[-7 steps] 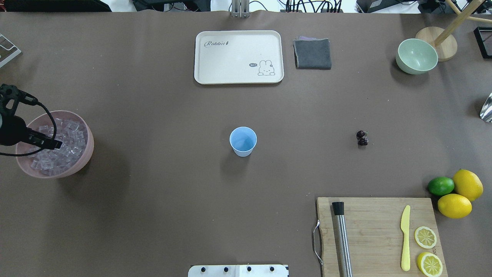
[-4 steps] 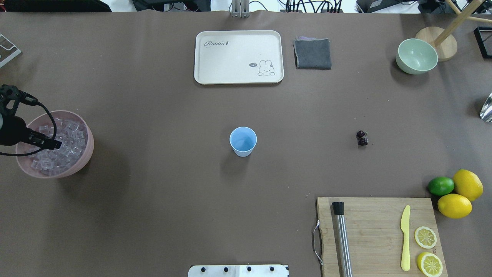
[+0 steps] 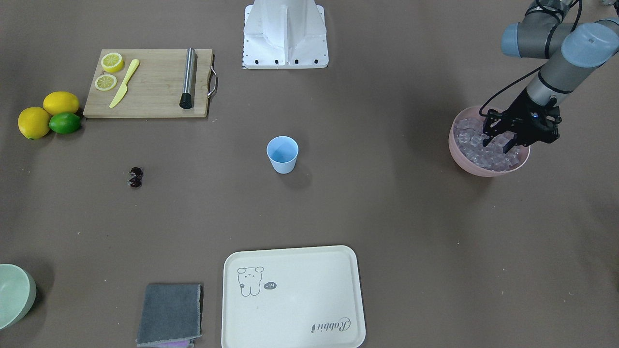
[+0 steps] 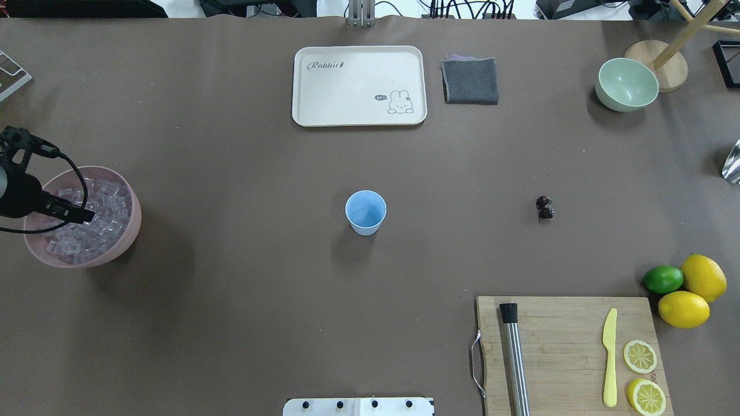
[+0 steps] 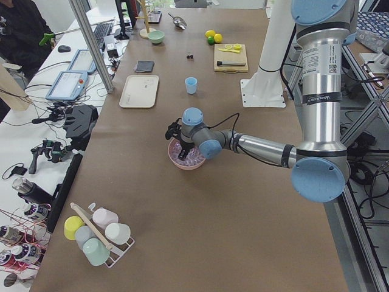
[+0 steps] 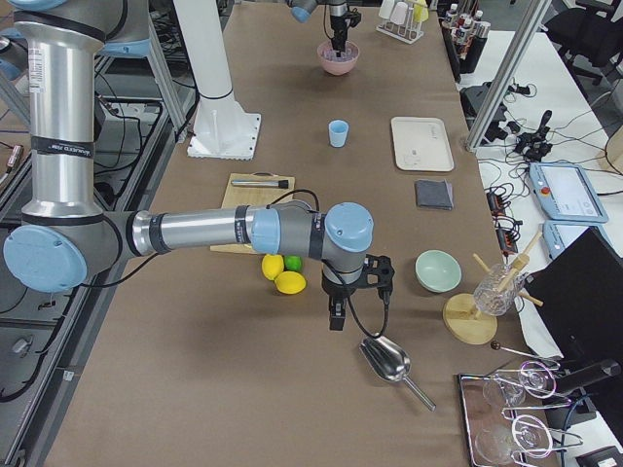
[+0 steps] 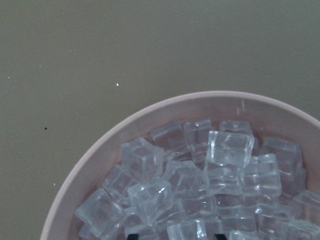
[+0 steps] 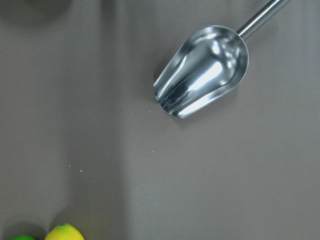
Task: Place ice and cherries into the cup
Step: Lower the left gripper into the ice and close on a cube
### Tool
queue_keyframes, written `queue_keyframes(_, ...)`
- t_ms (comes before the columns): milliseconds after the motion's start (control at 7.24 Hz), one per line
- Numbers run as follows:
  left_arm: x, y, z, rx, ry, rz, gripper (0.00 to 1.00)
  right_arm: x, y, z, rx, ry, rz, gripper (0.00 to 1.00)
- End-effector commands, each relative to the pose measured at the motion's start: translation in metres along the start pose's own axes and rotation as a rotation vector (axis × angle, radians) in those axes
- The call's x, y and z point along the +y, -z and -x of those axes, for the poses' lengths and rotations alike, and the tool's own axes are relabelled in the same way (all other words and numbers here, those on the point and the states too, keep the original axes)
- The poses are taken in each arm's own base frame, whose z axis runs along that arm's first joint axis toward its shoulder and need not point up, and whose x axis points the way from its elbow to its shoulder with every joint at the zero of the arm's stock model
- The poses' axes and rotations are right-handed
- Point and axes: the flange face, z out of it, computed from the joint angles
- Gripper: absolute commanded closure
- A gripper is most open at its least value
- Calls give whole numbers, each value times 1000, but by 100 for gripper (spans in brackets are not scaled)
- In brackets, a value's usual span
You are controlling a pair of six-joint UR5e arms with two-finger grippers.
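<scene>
The light blue cup (image 4: 365, 211) stands upright and empty mid-table, also in the front-facing view (image 3: 282, 153). The dark cherries (image 4: 544, 207) lie as a pair on the table to its right. The ice (image 7: 200, 180) fills the pink bowl (image 4: 130, 231) at the table's left end. My left gripper (image 3: 499, 142) is open, its fingers down among the cubes, and it holds nothing that I can see. My right gripper (image 6: 336, 316) hangs above the table near a metal scoop (image 8: 202, 70). It is open.
A cream tray (image 4: 358, 85), a grey cloth (image 4: 470, 80) and a pale green bowl (image 4: 626, 84) lie along the far edge. A cutting board (image 4: 566, 352) with a muddler, a yellow knife and lemon slices sits near right, with two lemons and a lime (image 4: 663, 279) beside it.
My left gripper has shifted very slightly over the ice bowl. Nothing else has moved.
</scene>
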Motion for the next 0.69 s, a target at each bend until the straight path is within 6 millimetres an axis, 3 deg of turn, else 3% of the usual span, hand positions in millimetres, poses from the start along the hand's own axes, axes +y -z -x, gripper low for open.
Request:
queue_keyframes(0,-2,-1,-3,1,-3,-2,40,3,-3,-3,0,-6,5,0)
queue_keyframes(552,2,-4,-3,0,-7,6,42,5,-3,-4,0,-9,7,0)
